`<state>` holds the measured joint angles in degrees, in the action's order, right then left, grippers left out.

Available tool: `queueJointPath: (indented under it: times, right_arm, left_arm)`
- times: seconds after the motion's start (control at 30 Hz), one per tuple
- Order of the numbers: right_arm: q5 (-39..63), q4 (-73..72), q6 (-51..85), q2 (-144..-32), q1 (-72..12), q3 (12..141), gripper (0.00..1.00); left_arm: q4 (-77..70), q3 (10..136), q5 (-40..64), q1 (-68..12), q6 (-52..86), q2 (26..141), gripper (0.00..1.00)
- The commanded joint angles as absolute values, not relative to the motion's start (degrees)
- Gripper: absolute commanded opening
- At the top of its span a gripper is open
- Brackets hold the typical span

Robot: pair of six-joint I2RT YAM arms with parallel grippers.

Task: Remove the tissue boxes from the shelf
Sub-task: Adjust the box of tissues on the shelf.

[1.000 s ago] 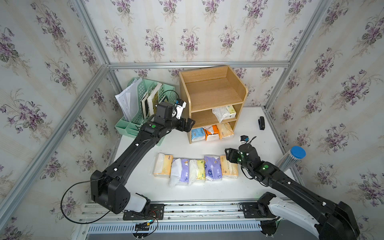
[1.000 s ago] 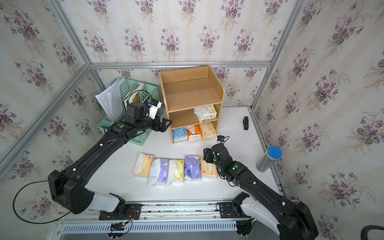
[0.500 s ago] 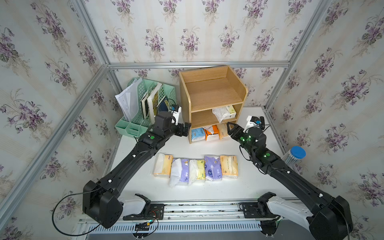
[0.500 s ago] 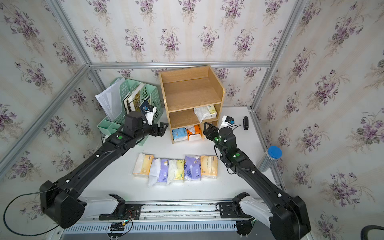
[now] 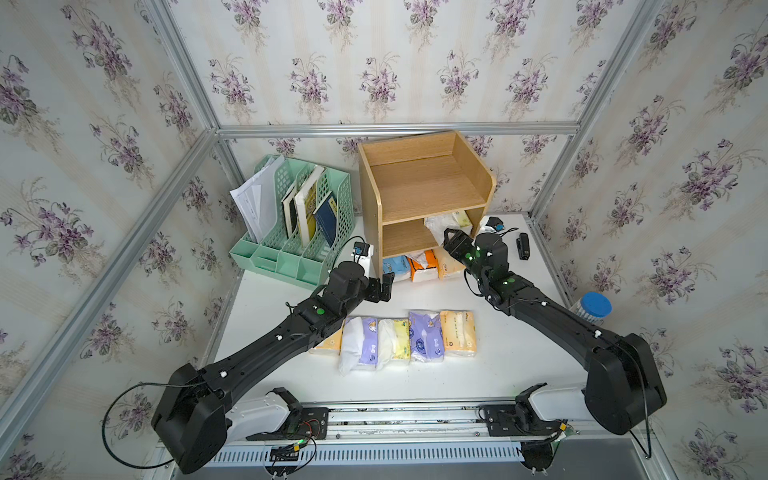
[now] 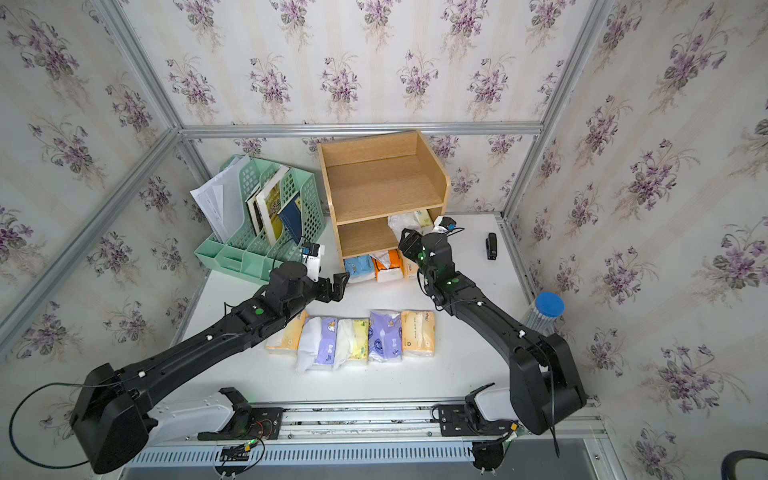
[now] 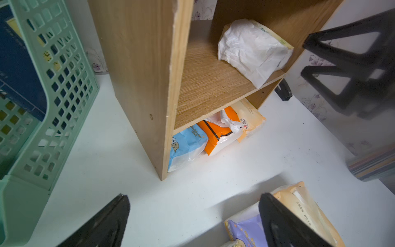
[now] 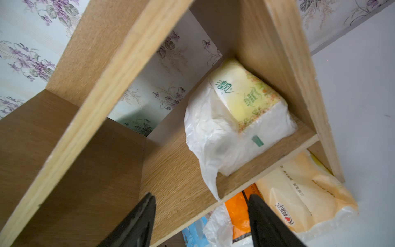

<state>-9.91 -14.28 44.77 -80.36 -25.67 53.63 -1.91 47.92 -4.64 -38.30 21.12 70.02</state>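
Observation:
The wooden shelf (image 5: 424, 195) (image 6: 382, 187) holds tissue boxes on two tiers. A pale green-yellow pack (image 5: 451, 220) (image 8: 239, 115) (image 7: 254, 51) lies on the middle tier. On the bottom tier sit a light blue pack (image 5: 395, 266), an orange pack (image 5: 424, 268) and a pale orange pack (image 5: 451, 266). Several more packs lie in a row (image 5: 399, 340) on the table. My right gripper (image 5: 451, 241) (image 8: 201, 197) is open and empty at the front edge of the middle tier. My left gripper (image 5: 384, 286) (image 7: 194, 198) is open and empty over the table, by the shelf's front left corner.
A mint-green file rack (image 5: 291, 224) with books and papers stands left of the shelf. A small black object (image 5: 523, 246) lies to the shelf's right, and a blue-capped cylinder (image 5: 592, 307) stands at the right table edge. Wallpapered walls close in three sides.
My right gripper left the row of packs on the table, rose to the shelf's middle tier and opened a little wider. My left gripper came down and nearer along the shelf's left side.

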Motion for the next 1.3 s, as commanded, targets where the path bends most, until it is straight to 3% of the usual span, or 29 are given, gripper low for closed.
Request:
queueJointPath:
  times: [0.0, 0.33, 0.5, 0.8, 0.97, 1.27]
  right_arm:
    - [-11.58, -16.34, 44.83, -82.30, -24.93, 55.28, 0.73]
    - [-12.02, -16.36, 43.75, -90.39, -23.68, 60.78, 0.73]
    - [-13.37, -16.96, 44.03, -93.67, -23.71, 62.26, 0.67]
    - [-12.10, -15.72, 42.07, -95.45, -23.67, 63.66, 0.31]
    - [-9.70, -15.55, 42.26, -92.23, -23.80, 60.53, 0.16]
    - [-6.24, -13.59, 42.71, -86.84, -26.24, 56.29, 0.09]
  left_arm:
    - [-5.36, 48.69, -2.90, -38.41, 20.49, 71.00, 0.99]
    - [-3.76, 48.66, 0.00, -38.84, 19.01, 70.34, 0.99]
    - [-0.32, 50.98, 2.02, -39.09, 17.88, 72.07, 0.99]
    - [0.90, 49.65, 0.48, -39.29, 18.28, 70.31, 0.99]
    - [2.69, 50.14, -0.68, -39.29, 18.99, 69.30, 0.99]
    - [4.42, 52.49, -1.14, -40.07, 20.98, 69.70, 0.99]
